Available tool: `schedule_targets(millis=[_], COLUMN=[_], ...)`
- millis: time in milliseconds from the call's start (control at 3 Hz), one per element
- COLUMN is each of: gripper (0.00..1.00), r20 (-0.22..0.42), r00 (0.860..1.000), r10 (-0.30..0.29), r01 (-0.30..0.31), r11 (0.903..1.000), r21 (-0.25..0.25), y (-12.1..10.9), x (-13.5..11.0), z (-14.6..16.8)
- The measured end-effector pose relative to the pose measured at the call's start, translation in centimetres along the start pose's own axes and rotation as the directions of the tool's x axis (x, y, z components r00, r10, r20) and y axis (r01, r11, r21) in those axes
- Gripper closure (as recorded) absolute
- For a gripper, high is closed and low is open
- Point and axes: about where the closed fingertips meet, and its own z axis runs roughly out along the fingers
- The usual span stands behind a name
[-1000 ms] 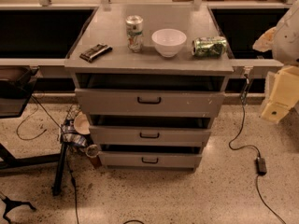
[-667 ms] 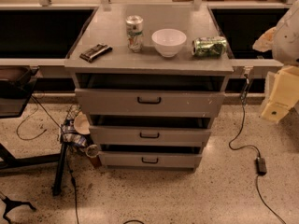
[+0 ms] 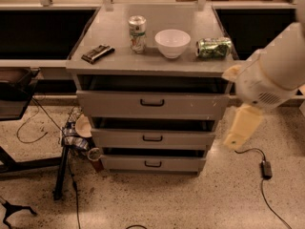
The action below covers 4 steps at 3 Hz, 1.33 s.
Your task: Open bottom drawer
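Cream-coloured, the gripper (image 3: pixel 240 128) hangs under the white arm (image 3: pixel 271 75), to the right of the drawer stack, level with the middle drawer (image 3: pixel 190 139) and apart from it; it is wide open. The bottom drawer (image 3: pixel 181 164) sits lowest, just above the floor, its black loop handle (image 3: pixel 153 164) untouched. On the counter (image 3: pixel 114 63) are an upright can (image 3: pixel 137 33), a white bowl (image 3: pixel 172 42) and a green can (image 3: pixel 214 47) on its side

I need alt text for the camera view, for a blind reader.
The gripper hangs right of a grey cabinet, not touching the bottom drawer. On top are an upright can, a white bowl and a green can on its side.
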Motion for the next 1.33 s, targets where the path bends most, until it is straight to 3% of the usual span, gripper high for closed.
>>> schedule_targets(millis=[333, 667, 1000, 1333], gripper=[0.0, 0.0, 0.0, 0.0], r20=[0.094, 0.145, 0.182, 0.182], r00=[0.996, 0.989, 0.98, 0.98], r10=[-0.008, 0.037, 0.079, 0.079], r01=[0.021, -0.001, -0.036, -0.036], r11=[0.9904, 0.9699, 0.9722, 0.9722], r21=[-0.137, -0.243, -0.232, -0.232], y=[3.2, 5.1, 4.1, 4.1], x=[-3.5, -6.4, -6.8, -6.8], z=[11.5, 23.2, 26.0, 26.0])
